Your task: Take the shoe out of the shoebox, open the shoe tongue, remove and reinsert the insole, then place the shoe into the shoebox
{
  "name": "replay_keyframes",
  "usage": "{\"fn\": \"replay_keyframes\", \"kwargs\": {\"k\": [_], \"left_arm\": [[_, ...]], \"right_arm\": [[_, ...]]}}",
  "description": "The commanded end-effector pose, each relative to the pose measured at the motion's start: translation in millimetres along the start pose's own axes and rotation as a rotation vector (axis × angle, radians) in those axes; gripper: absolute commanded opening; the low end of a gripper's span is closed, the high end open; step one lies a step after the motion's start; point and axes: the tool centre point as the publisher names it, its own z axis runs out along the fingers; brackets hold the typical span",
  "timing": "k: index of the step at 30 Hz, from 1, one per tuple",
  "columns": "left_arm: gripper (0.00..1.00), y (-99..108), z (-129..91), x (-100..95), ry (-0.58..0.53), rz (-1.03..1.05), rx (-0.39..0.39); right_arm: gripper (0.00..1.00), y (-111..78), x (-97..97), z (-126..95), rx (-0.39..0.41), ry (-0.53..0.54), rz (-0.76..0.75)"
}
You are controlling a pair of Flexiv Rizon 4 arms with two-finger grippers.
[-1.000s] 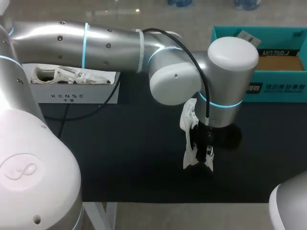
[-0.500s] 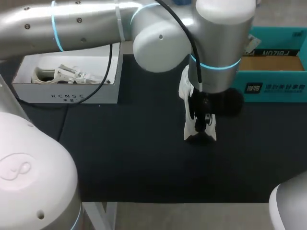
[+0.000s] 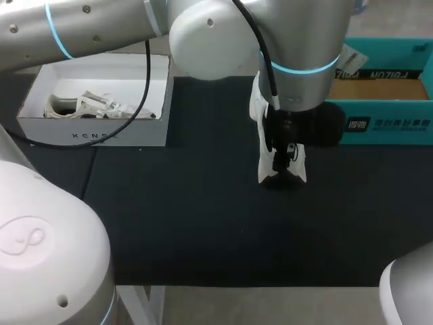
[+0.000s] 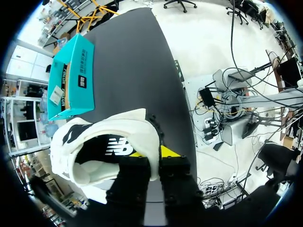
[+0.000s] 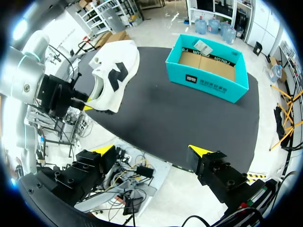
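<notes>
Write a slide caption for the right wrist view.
White shoe clamped in the jaws of the left arm over the black table, open teal shoebox beyond, right jaws open.

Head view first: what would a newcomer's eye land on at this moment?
The white shoe with a black mark on its side stands out first, pinched at the rim of its opening by the left gripper over the middle of the black table. Next comes the open teal shoebox at the table's far right, with no shoe in it. The right gripper is open, well away from both.
</notes>
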Motion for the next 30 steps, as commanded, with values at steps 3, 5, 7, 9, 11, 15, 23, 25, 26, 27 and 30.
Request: {"fn": "replay_keyframes", "kwargs": {"k": [3,5,7,9,11,15,23,25,26,27,30], "left_arm": [[0.00,-0.2,-1.3,-0.7,0.000,0.001,0.000],[0.00,-0.2,-1.3,-0.7,0.000,0.001,0.000],[0.00,-0.2,-1.3,-0.7,0.000,0.001,0.000],[0.00,-0.2,-1.3,-0.7,0.000,0.001,0.000],[0.00,-0.2,-1.3,-0.7,0.000,0.001,0.000],[0.00,9.3,-10.8,-14.0,-0.033,-0.032,-0.011],[0.00,78.7,-11.5,-72.7,-0.045,-0.076,-0.071],[0.00,98.5,-8.5,-89.8,-0.031,-0.042,-0.090],[0.00,112.0,-6.1,-99.9,-0.018,-0.075,-0.073],[0.00,123.7,-4.7,-108.2,-0.018,-0.071,-0.087],[0.00,160.5,0.4,-133.3,-0.017,-0.063,-0.094]], "right_arm": [[1.00,3.6,0.0,-1.4,0.009,0.000,0.001],[1.00,3.6,0.0,-1.4,0.009,0.000,0.001],[1.00,3.6,0.0,-1.4,0.009,0.000,0.001],[1.00,3.6,0.0,-1.4,0.009,0.000,0.001],[1.00,3.6,0.0,-1.4,0.009,0.000,0.001],[1.00,3.6,0.0,-1.4,0.009,0.000,0.001],[1.00,3.6,0.0,-1.4,0.009,0.000,0.001],[1.00,3.6,0.0,-1.4,0.009,0.000,0.001],[1.00,3.6,0.0,-1.4,0.009,0.000,0.001],[1.00,3.6,0.0,-1.4,0.009,0.000,0.001],[1.00,3.6,0.0,-1.4,0.009,0.000,0.001]]}}
